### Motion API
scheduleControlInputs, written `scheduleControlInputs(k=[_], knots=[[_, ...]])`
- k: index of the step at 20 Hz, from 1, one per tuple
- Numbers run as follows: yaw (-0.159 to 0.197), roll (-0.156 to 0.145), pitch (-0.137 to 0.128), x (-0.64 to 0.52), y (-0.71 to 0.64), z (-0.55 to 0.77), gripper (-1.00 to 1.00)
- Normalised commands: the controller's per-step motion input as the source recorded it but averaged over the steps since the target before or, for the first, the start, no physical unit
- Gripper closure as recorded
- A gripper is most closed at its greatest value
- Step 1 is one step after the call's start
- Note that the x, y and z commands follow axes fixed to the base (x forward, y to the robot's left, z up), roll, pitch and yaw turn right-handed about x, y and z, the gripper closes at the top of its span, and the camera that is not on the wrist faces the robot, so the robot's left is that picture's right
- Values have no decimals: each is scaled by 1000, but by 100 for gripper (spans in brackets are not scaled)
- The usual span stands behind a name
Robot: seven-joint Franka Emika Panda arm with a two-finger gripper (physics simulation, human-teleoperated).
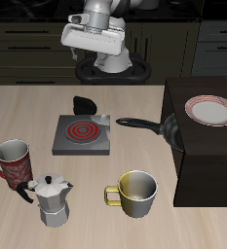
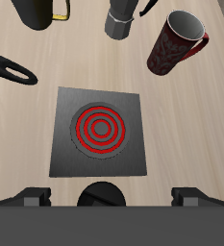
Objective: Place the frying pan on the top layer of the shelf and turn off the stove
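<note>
The stove (image 1: 83, 135) is a grey square hotplate mid-table, its spiral coil showing red, with a black knob (image 1: 85, 104) on its far edge. The frying pan (image 1: 170, 127) rests on the table partly inside the shelf's open side, its long handle (image 1: 134, 124) pointing toward the stove; the dark pan body blends into the shelf. The shelf (image 1: 208, 165) is a big dark box. My gripper (image 1: 94, 51) hangs open high above the stove's far edge. In the wrist view my gripper (image 2: 112, 199) straddles the knob (image 2: 102, 195) from above, holding nothing; stove (image 2: 99, 130) and pan handle (image 2: 10, 67) show.
A white red-rimmed plate (image 1: 210, 110) lies on the shelf's top. Near the front edge stand a red mug (image 1: 13, 160), a silver moka pot (image 1: 52, 200) and a yellow mug (image 1: 134, 192). The robot's base (image 1: 110, 70) is behind the stove.
</note>
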Motion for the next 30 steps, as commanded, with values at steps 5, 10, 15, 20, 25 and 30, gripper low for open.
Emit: scheduleControlInputs(k=[5,10,15,20,25,30], knots=[[33,-6,-9,-339,1,-158,-100],[40,-11,-11,-279,-77,-83,-100],[36,-11,-12,-261,-115,-118,-100],[-6,-47,40,-3,-238,-356,-100],[122,-21,2,-23,-8,-310,-100],[117,-23,81,-11,139,-509,-100]])
